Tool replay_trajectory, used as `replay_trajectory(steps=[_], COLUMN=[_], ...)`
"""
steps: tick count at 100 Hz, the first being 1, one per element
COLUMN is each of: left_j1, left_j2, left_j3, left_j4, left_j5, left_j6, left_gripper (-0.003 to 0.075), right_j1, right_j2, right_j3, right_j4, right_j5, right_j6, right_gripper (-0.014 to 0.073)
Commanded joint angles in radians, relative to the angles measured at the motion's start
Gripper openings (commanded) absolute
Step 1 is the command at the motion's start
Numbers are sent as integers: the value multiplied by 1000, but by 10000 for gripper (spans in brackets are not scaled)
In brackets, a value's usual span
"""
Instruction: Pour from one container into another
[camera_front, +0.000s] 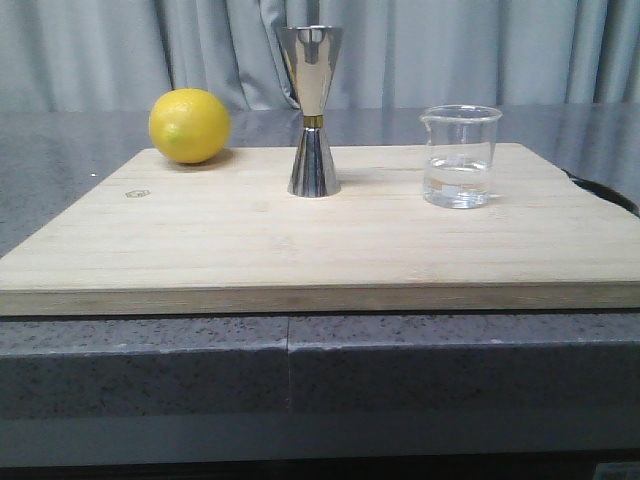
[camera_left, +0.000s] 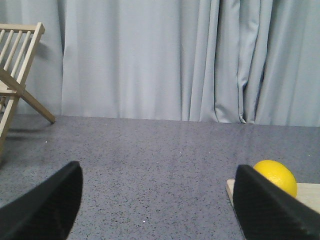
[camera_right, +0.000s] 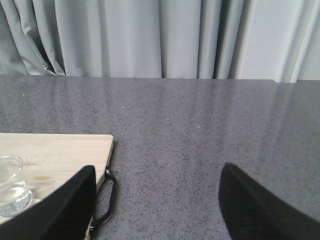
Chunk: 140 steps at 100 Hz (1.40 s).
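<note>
While both tools hang with jaws spread wide and empty over the grey speckled surface, the small clear glass beaker stands upright on the pale wooden board, right of the tall shiny steel hourglass jigger. Left of the jigger rests a round yellow lemon. Left tool; right tool.

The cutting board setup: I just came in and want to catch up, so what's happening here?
Nothing is being handled yet. A glass beaker with some clear liquid, a steel jigger and a lemon stand apart on the wooden board. The left gripper and right gripper are open and empty, off to either side of the board. No pouring has started.
</note>
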Motion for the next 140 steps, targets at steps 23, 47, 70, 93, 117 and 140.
replay_trajectory(steps=[23, 47, 70, 93, 117, 140], left_j1=[-6, -6, -6, -6, -6, -6], left_j2=[19, 20, 129, 329, 541, 723], left_j3=[-29, -34, -186, -322, -346, -346], left_j4=[-5, -11, -11, -11, -246, -754], left_j5=[-93, -58, 219, 438, 486, 455], left_j6=[-6, -6, 26, 49, 285, 801], left_gripper=[584, 532, 510, 510, 510, 514], right_j1=[-5, -5, -5, -5, -5, -5], right_j2=[20, 23, 23, 23, 23, 23], right_j3=[-36, -36, -36, -36, -36, -36], right_j4=[-5, 6, 8, 8, 10, 10], right_j5=[-78, -67, -1, -1, -1, -1], right_j6=[-8, -8, -8, -8, -8, -8], right_gripper=[482, 482, 482, 482, 482, 482])
